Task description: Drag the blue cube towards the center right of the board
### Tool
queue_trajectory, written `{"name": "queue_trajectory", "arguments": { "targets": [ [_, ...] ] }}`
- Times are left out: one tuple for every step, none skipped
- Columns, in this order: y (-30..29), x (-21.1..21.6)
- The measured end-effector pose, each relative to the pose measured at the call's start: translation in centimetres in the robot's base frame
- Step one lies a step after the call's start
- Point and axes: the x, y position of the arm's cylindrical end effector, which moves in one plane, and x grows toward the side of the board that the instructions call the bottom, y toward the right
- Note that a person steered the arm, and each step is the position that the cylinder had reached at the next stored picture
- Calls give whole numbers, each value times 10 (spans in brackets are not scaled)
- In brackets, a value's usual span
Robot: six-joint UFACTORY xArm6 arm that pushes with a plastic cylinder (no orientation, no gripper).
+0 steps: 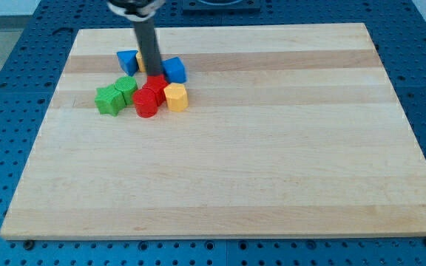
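Blocks cluster near the surface (272, 185) upper-left edge; wide room lies toward the view's right and bottom. Blue cube (174, 70) sits just right of my tip (152, 72), which hides a yellow block (142, 62). No gripper fitted, nothing grasped.

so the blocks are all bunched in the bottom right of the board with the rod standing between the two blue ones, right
Not quite. The camera view shows the cluster near the board's upper left, not its bottom right. The rest holds: my tip stands between the left blue block and the right blue cube, with the green, red and yellow blocks just below them.
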Motion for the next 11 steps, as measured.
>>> {"name": "queue_trajectory", "arguments": {
  "targets": [
    [49, 0],
    [95, 1],
    [71, 13],
    [22, 12],
    [9, -12],
    [20, -50],
    [81, -43],
    [155, -8],
    [210, 12],
    [203, 5],
    [169, 5]
  ]
}}
